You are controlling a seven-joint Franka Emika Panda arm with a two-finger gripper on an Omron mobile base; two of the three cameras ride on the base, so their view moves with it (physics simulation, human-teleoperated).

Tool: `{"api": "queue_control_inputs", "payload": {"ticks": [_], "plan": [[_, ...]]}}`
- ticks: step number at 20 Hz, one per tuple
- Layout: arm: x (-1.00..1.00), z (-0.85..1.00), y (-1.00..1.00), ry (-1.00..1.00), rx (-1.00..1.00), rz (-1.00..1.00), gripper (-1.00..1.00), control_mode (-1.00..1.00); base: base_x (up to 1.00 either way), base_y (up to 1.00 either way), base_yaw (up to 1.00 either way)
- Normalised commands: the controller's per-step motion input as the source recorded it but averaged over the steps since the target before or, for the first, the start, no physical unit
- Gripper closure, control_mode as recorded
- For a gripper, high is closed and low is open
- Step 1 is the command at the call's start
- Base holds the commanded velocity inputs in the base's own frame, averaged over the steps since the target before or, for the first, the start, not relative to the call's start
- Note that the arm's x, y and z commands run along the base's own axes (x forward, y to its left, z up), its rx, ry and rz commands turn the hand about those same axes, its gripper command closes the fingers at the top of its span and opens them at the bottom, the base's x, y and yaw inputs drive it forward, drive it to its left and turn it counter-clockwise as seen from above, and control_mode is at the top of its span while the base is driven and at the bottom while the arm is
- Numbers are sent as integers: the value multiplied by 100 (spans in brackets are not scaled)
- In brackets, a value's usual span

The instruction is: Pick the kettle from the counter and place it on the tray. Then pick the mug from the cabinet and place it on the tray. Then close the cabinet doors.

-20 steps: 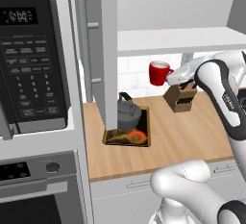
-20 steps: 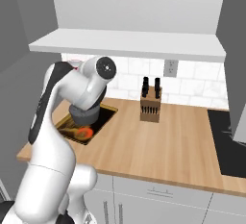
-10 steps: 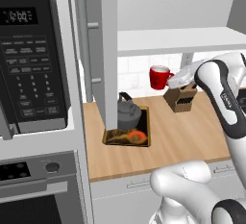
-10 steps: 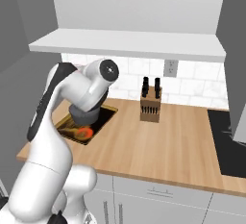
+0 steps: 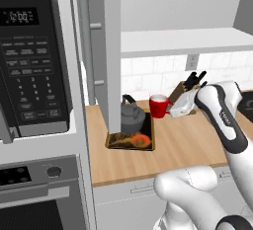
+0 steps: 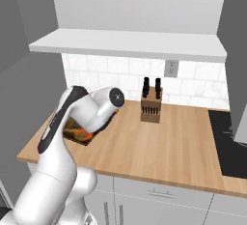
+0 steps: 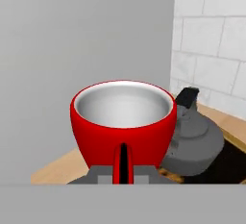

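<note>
The red mug (image 5: 158, 106) with its white inside (image 7: 123, 106) hangs in my gripper (image 5: 171, 109), which is shut on its handle side. It is just right of the dark grey kettle (image 5: 132, 118), near the right rim of the tray (image 5: 112, 143). The kettle stands on the tray's far half, and in the hand view it (image 7: 194, 140) sits right behind the mug. Whether the mug touches anything below cannot be told. My arm hides most of the tray (image 6: 75, 133) in the right base view. The left cabinet door (image 5: 105, 51) stands open, with its bar handle (image 5: 87, 51) facing me.
A knife block (image 5: 186, 92) (image 6: 150, 106) stands at the back of the wooden counter (image 5: 188, 147), close behind my wrist. The microwave (image 5: 29, 61) and oven column fill the left. A black cooktop (image 6: 231, 144) lies to the right. The cabinet shelf (image 6: 125, 44) runs overhead.
The gripper has come down and slightly left with the mug, from near shelf height to level with the kettle. Kettle and tray have not moved.
</note>
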Motion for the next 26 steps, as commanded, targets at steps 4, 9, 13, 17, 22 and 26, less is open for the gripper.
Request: {"api": "queue_control_inputs", "payload": {"ticks": [4,9,13,17,22,26], "plan": [[35,-88,7,13,-2,19,100,-100,0,0,0],[26,-40,0,9,-3,28,100,-100,0,0,0],[11,-39,0,-5,0,18,100,-100,0,0,0],[4,-34,0,-12,0,11,100,-100,0,0,0],[6,-28,11,-2,0,5,100,-100,0,0,0],[13,-28,20,0,0,0,100,-100,0,0,0]]}}
